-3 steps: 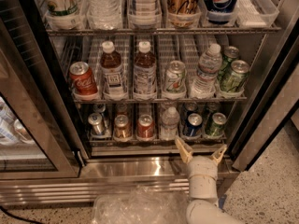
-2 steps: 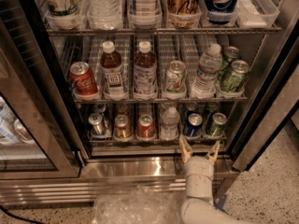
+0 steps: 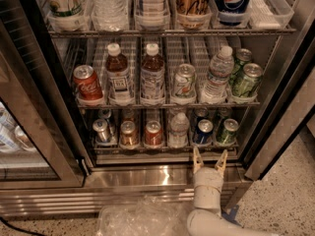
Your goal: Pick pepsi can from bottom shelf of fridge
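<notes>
The fridge stands open with its glass door swung to the left. On the bottom shelf several small cans stand in lanes with their silver ends facing up. The pepsi can is dark blue, second lane from the right, between a small water bottle and a green can. My gripper is open, fingers pointing forward, just below and in front of the shelf's front rail. It sits slightly right of the pepsi can and does not touch it.
The middle shelf holds a red cola can, two brown bottles, a water bottle and green cans. A large Pepsi container stands on the upper shelf. A clear plastic bag lies on the floor.
My gripper has shifted slightly down. Its fingers have drawn a little closer together. The cans have not moved.
</notes>
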You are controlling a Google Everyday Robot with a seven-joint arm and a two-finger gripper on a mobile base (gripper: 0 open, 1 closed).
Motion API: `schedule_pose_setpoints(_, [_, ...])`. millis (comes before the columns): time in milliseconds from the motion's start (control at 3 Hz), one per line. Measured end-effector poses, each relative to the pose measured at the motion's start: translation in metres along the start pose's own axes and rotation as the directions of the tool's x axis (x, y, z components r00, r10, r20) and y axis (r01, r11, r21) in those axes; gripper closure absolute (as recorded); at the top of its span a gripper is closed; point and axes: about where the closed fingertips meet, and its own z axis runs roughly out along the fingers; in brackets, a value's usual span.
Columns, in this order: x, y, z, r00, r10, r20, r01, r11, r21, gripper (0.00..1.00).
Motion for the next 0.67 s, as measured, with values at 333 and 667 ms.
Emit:
schedule_pose_setpoints(333, [0.0054,-0.0068,0.0075,0.998,-0.057,0.014,0.057,0.9983,-0.004,0.23])
schedule_pose_setpoints(667, [0.0053,-0.0046,0.0129,0.996,-0.075,0.046,0.077,0.9962,-0.04,0.29])
